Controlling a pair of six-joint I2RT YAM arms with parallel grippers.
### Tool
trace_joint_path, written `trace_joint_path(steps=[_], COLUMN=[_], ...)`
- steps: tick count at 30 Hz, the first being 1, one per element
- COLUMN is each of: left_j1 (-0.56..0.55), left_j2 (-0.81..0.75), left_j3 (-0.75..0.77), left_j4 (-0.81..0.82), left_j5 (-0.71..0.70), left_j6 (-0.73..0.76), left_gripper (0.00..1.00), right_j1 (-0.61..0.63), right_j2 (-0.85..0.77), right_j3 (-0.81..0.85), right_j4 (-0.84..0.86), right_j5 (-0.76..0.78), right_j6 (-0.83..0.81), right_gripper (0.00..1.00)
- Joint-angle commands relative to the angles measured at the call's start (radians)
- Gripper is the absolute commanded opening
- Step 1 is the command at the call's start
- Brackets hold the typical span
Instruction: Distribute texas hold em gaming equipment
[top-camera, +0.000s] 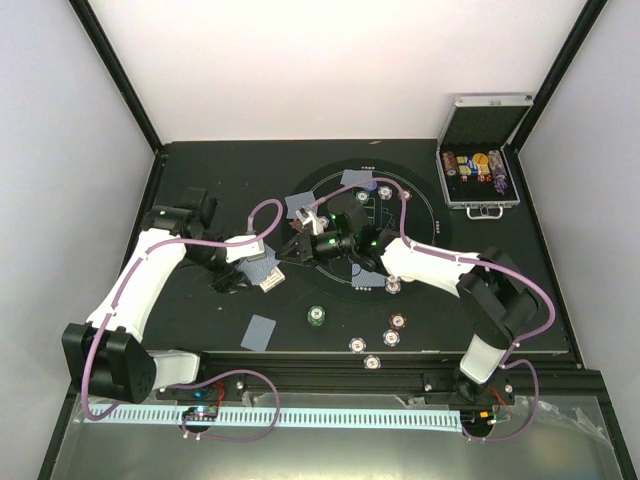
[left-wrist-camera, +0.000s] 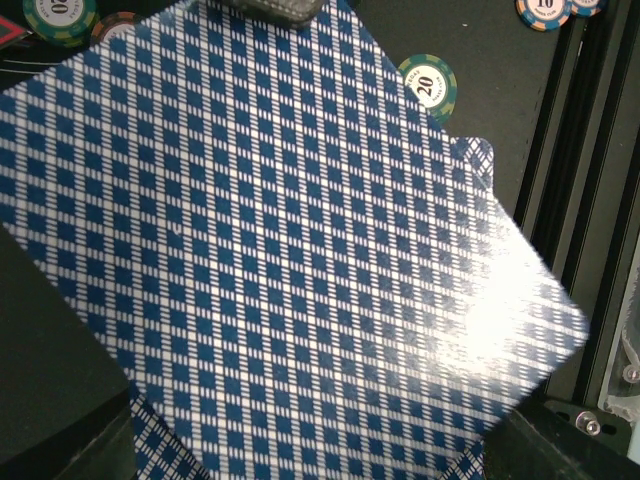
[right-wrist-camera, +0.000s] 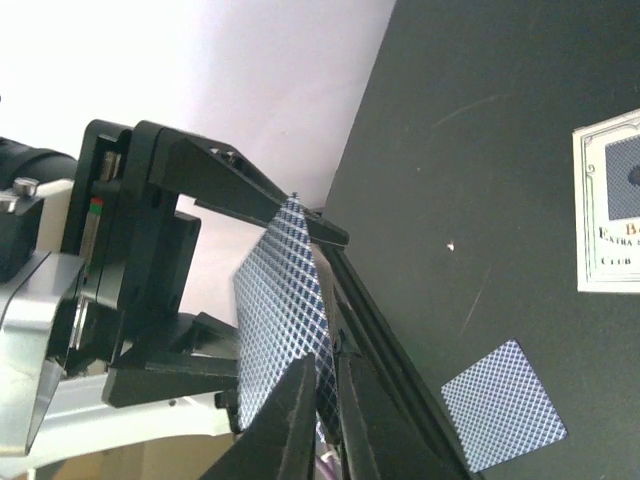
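**Left gripper on a packet of cards, right gripper on a single card**

The left gripper (top-camera: 260, 270) is clamped tight on a packet of cards (left-wrist-camera: 300, 260), which is mostly hidden behind a single card that fills nearly all of its wrist view. The blue-and-white backs face that camera.

The right gripper (right-wrist-camera: 325, 395) meets the left one head-on. Its two fingers stand almost together, and the edge of that single card runs down into the narrow slot between them.

A loose card (right-wrist-camera: 503, 405) lies face down on the black table (right-wrist-camera: 480, 120), near the right gripper and off to one side of its fingers. Farther out on that same side lies a white-bordered card box (right-wrist-camera: 610, 205).

A green chip (left-wrist-camera: 428, 82) marked 20 lies beyond the far edge of the single card, seen from the left wrist. More chips (top-camera: 390, 337) are scattered nearer the right arm's base. The silver case (top-camera: 480, 165) stands open, well apart from both grippers.
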Motion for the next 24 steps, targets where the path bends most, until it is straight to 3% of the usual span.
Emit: trace_joint_path(steps=[1,3,12,24], left_j1=[0.002,0.002,0.002,0.002], left_j2=[0.002,0.002,0.002,0.01], left_j3=[0.029,0.028,0.028,0.03], left_j4=[0.004,0.004,0.006,0.01], left_j5=[0.01,0.01,0.006,-0.001], left_j6=[0.015,0.015,0.012,0.014], left_gripper=[0.02,0.02,0.02,0.02], right_j1=[0.004,0.004,-0.018,-0.188], right_j2=[-0.015,-0.022,-0.097,-0.337], right_j3=[0.005,-0.006,-0.07,-0.346], right_j4=[0.028,0.046,0.081,0.061], right_j5=[-0.006,-0.007,0.001,0.024], right_j6=[0.002,0.017,0.063,0.067], right_gripper=[0.05,0.01,0.01,0.01])
